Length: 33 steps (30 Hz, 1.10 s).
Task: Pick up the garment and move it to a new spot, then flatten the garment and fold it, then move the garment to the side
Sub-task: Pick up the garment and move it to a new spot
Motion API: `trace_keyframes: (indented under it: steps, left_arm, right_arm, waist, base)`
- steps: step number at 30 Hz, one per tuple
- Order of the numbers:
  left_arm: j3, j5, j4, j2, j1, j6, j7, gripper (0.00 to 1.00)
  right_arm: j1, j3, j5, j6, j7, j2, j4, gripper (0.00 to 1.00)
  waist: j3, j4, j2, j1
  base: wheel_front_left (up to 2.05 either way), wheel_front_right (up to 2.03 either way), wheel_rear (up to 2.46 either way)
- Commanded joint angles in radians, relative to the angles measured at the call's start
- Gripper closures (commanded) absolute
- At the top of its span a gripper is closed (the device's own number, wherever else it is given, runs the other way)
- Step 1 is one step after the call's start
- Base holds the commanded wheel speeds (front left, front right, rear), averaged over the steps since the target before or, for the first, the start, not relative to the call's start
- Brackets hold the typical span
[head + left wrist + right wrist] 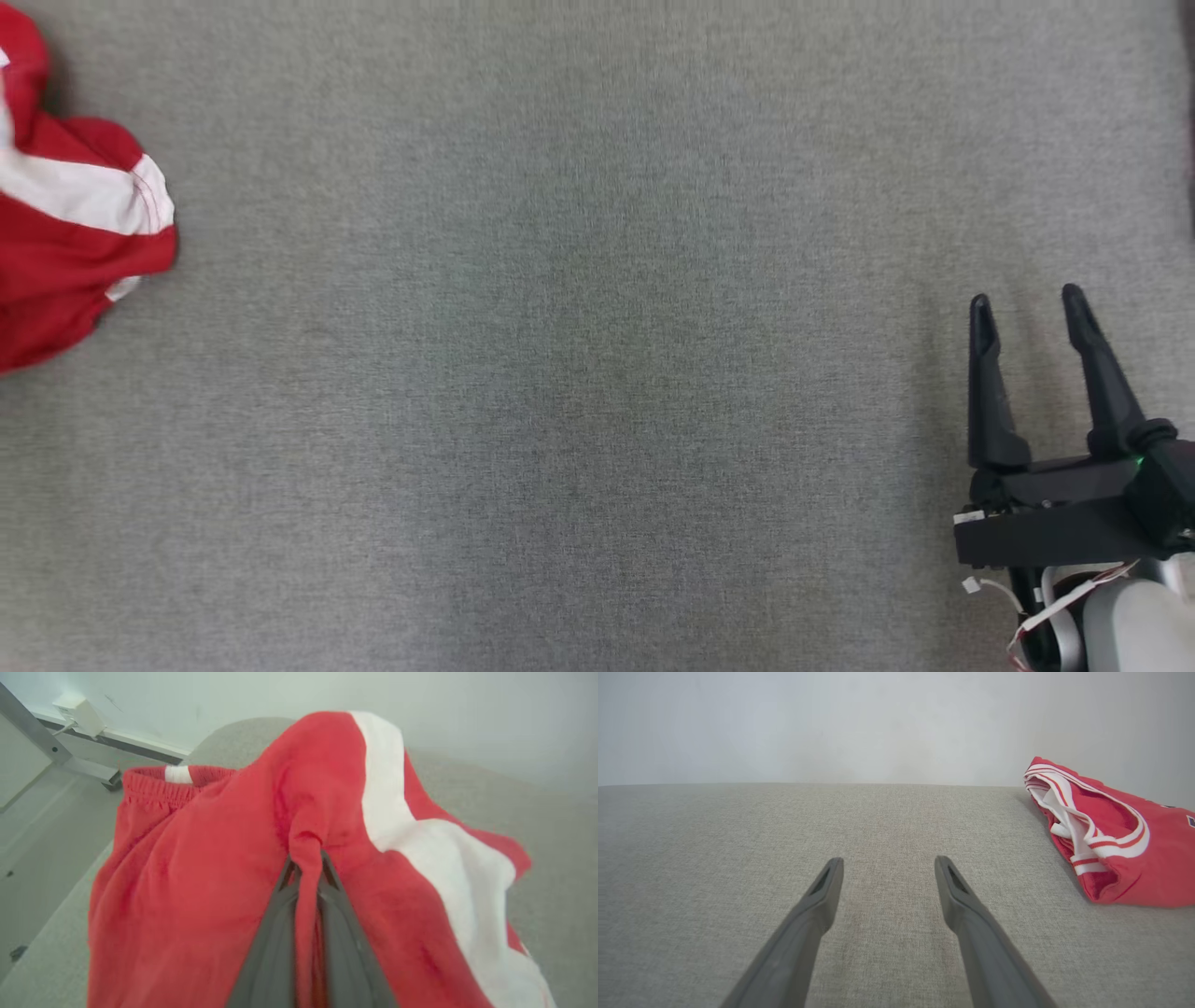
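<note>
Left gripper (306,858) is pinching the garment (187,882): both fingers (275,942) are pressed together on a raised ridge of red fabric, which tents up around the tips. The tips themselves are buried in the fold, so I can't see how deep the bite goes.

The garment is red with a broad white stripe (420,849) and a gathered waistband (154,786). In the head view it (75,233) sits at the far left of the grey cloth surface (597,373), bunched up and cut off by the frame edge, so I can't make out its full extent. The left wrist view is soft and blurred.

Right gripper (1025,303) is at lower right in the head view, with the fingers spread and nothing between them. From its own wrist camera it (887,863) hangs over bare grey cloth.

The right wrist view also shows a second red piece (1125,849) with white-and-red trim, lying on the surface at the right and clipped by the frame. I can't tell what it is exactly.

Off the surface's edge in the left wrist view are the floor (37,858), a metal frame (32,730) and a white box (79,714) by the wall.
</note>
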Motion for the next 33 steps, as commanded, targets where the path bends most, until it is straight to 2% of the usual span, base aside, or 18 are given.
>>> trace_keyframes:
  steps: [1,6,12,23,33]
  left_arm:
    - [0.0,0.007,-0.012,0.007,-0.025,0.003,-0.027,1.0]
    - [-0.037,0.017,-0.06,0.008,-0.058,0.002,-0.131,1.0]
    - [-0.103,0.026,-0.16,0.012,-0.103,0.002,-0.178,1.0]
    - [-0.252,0.012,-0.476,-0.016,-0.167,0.002,-0.072,1.0]
    - [-0.387,0.005,-0.686,-0.132,-0.083,0.004,0.023,1.0]
  right_arm:
    - [0.009,0.003,0.01,-0.003,-0.009,0.003,0.007,0.0]
    - [0.007,0.016,0.027,-0.003,-0.032,0.013,0.061,0.0]
    - [0.015,0.03,0.053,-0.003,-0.068,0.026,0.131,0.0]
    - [0.043,0.046,0.1,-0.003,-0.118,0.043,0.218,0.0]
    - [0.052,0.07,0.153,-0.003,-0.131,0.044,0.252,0.0]
  waist:
    - [-0.03,0.005,0.0,0.0001]
    - [-0.092,0.005,0.0,0.0001]
    - [-0.166,-0.023,0.0,0.0001]
    - [-0.245,-0.171,0.0,0.0001]
    - [-0.255,-0.284,0.0,0.0001]
  base:
    - [0.0,0.0,0.0]
    - [0.0,0.0,0.0]
    - [0.0,0.0,0.0]
    - [0.0,0.0,0.0]
    - [0.0,0.0,0.0]
